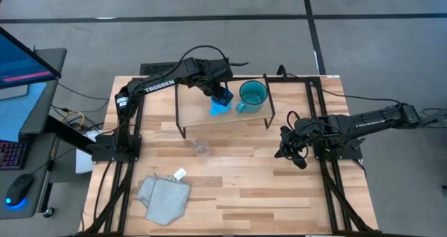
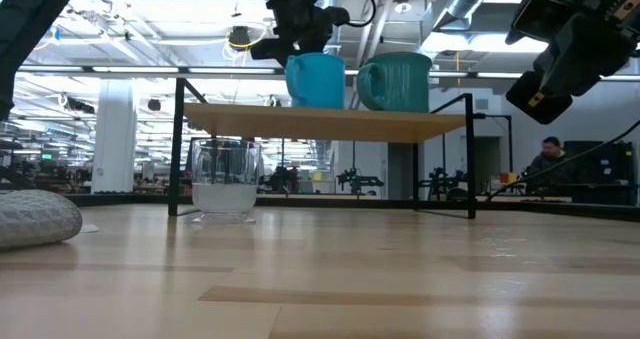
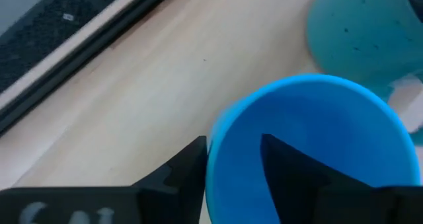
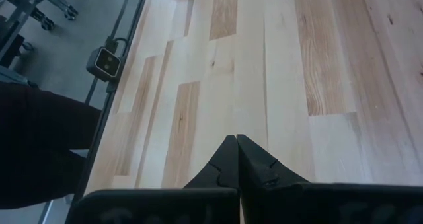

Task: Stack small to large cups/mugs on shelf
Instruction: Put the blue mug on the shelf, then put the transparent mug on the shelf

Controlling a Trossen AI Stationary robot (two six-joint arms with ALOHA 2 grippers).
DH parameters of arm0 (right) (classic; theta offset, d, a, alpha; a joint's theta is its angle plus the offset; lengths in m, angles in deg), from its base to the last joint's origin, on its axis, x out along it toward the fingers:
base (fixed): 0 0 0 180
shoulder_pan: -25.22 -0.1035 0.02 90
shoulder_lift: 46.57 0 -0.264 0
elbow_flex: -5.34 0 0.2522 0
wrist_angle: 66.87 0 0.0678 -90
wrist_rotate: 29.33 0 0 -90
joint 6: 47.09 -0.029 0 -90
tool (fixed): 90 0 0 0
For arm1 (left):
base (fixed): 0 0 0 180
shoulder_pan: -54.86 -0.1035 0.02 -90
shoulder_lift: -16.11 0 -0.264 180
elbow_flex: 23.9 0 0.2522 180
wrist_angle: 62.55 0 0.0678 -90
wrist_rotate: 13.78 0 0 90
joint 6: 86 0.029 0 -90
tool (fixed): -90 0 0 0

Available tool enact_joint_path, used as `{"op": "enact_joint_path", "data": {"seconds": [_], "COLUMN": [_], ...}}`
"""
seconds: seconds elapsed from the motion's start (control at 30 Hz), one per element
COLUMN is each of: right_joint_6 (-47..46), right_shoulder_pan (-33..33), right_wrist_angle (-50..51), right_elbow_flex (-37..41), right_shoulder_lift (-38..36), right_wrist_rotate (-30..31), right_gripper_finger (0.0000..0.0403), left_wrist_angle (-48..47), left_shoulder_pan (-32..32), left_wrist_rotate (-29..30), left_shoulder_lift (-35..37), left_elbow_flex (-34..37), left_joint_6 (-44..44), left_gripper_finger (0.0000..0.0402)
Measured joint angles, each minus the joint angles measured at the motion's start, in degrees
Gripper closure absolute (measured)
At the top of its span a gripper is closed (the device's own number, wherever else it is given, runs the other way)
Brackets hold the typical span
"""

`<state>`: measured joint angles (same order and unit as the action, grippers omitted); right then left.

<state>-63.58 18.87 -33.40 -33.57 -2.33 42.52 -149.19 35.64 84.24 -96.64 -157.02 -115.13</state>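
The bright blue mug [image 1: 219,107] stands on the light-wood shelf [image 1: 198,104] next to the larger teal mug [image 1: 252,95]; both show upright on the board in the low view [image 2: 315,80] [image 2: 396,82]. My left gripper [image 1: 223,95] is over the blue mug and partly open at its rim. The small clear glass cup [image 1: 201,148] stands on the tabletop in front of the shelf, also in the low view [image 2: 224,179]. My right gripper [image 1: 297,154] is shut and empty above the table at the right. My left gripper has let go of the blue mug's rim [image 3: 218,159], on the side away from the teal mug. One finger [image 3: 291,174] is inside the mug and the other finger [image 3: 182,174] outside, the wall between them. The fingers come from above. The mug stands upright, its base on the shelf board [image 2: 330,124].
A grey cloth [image 1: 164,198] lies at the table's near left, with a small white tag [image 1: 180,173] beside it. The shelf's black wire legs [image 2: 180,149] stand on the table. A person [image 2: 548,159] sits in the room beyond.
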Motion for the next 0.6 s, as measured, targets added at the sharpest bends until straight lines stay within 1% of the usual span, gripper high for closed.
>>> {"op": "enact_joint_path", "data": {"seconds": [0.17,0.4,0.5,0.6], "right_joint_6": [0.00,0.00,0.00,0.00], "right_shoulder_pan": [0.00,0.00,0.00,0.00], "right_wrist_angle": [0.01,-0.01,-0.01,-0.01], "right_elbow_flex": [0.00,0.00,0.00,-0.02], "right_shoulder_lift": [0.00,0.00,0.00,0.00], "right_wrist_rotate": [0.00,0.00,0.00,0.00], "right_gripper_finger": [0.0391,0.0391,0.0391,0.0391], "left_wrist_angle": [-0.11,-1.30,-1.72,-3.28], "left_shoulder_pan": [0.02,-0.02,-0.07,-0.07], "left_wrist_rotate": [-1.75,-1.71,-1.15,0.89], "left_shoulder_lift": [0.03,0.05,0.16,0.16], "left_elbow_flex": [0.00,-0.98,-2.54,-5.16], "left_joint_6": [1.00,2.53,3.62,4.11], "left_gripper_finger": [0.0259,0.0259,0.0259,0.0260]}}
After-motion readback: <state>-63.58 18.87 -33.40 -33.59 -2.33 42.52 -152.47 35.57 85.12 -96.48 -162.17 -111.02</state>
